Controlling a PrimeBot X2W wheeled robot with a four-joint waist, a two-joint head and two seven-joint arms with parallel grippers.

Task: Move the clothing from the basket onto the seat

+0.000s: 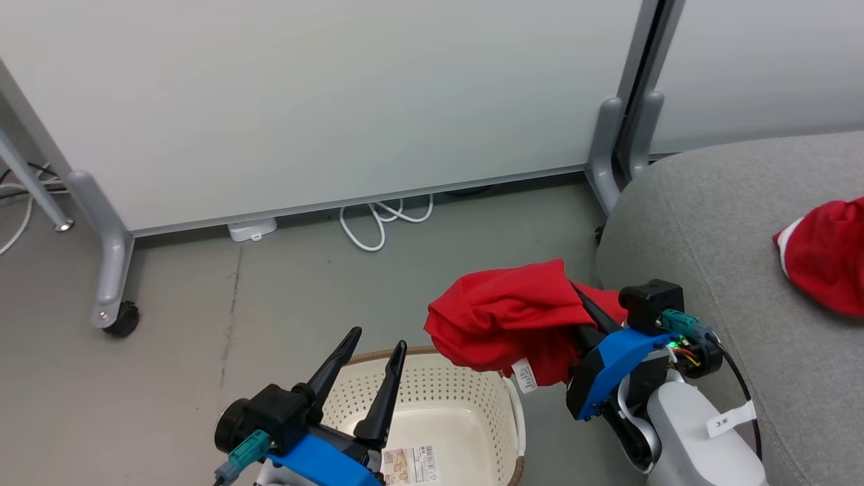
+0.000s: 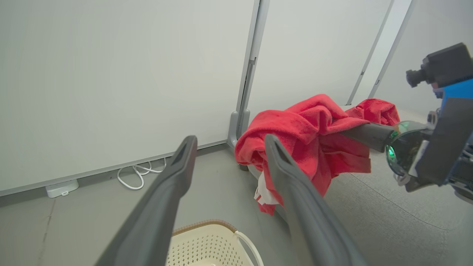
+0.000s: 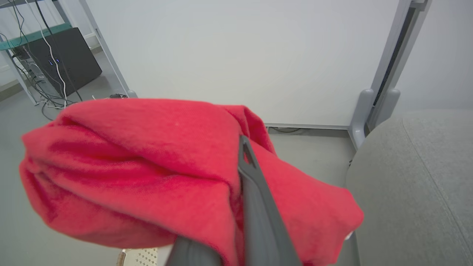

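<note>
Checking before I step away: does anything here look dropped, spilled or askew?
Nothing stands out. One red garment lies on the grey seat, a second garment hangs bunched from the shut right gripper beside it, and the basket stands upright on the floor.

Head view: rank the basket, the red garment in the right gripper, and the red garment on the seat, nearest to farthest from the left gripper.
1. Basket, directly beneath the left gripper.
2. Held garment, just to its right.
3. Seat garment, far right on the seat.
</note>
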